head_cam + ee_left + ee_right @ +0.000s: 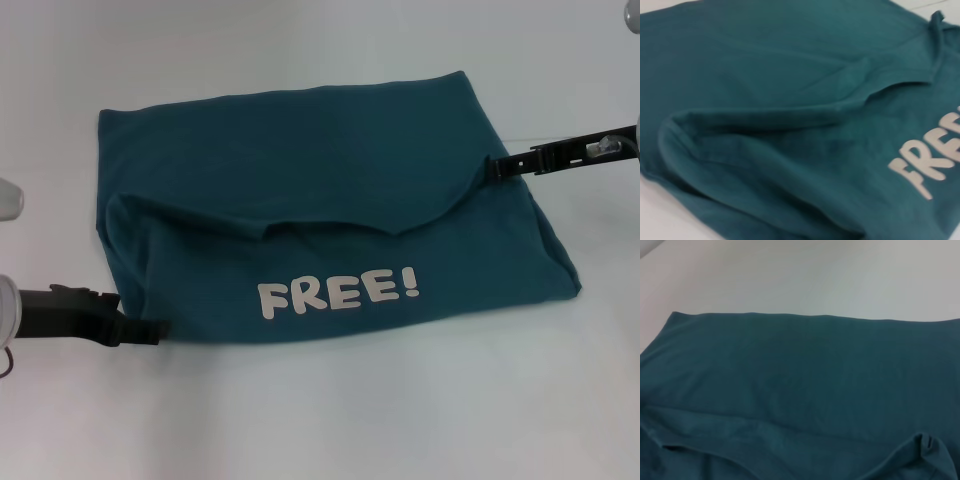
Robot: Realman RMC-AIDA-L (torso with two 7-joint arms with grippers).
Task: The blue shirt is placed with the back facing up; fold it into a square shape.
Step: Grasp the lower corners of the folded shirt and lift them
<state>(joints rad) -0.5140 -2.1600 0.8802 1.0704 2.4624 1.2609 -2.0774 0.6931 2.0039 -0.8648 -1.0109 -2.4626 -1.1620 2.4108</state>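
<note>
The blue shirt [300, 190] lies spread on the white table, much bigger than my grippers. The far part is folded over and the near part shows pale "FREE!" lettering [338, 293]; the flap's curved edge runs across the middle. The lettering also shows in the left wrist view [930, 165]. My right gripper [492, 168] is at the shirt's right side, open above the flap's edge, where the fabric puckers in the right wrist view [927, 442]. My left gripper [155, 331] sits low at the shirt's near-left corner, touching its edge.
The white table [320, 420] surrounds the shirt, with bare surface along the near side, behind the shirt's far edge [790, 315] and to both sides. A loose ridge of fabric [115, 205] stands up at the shirt's left edge.
</note>
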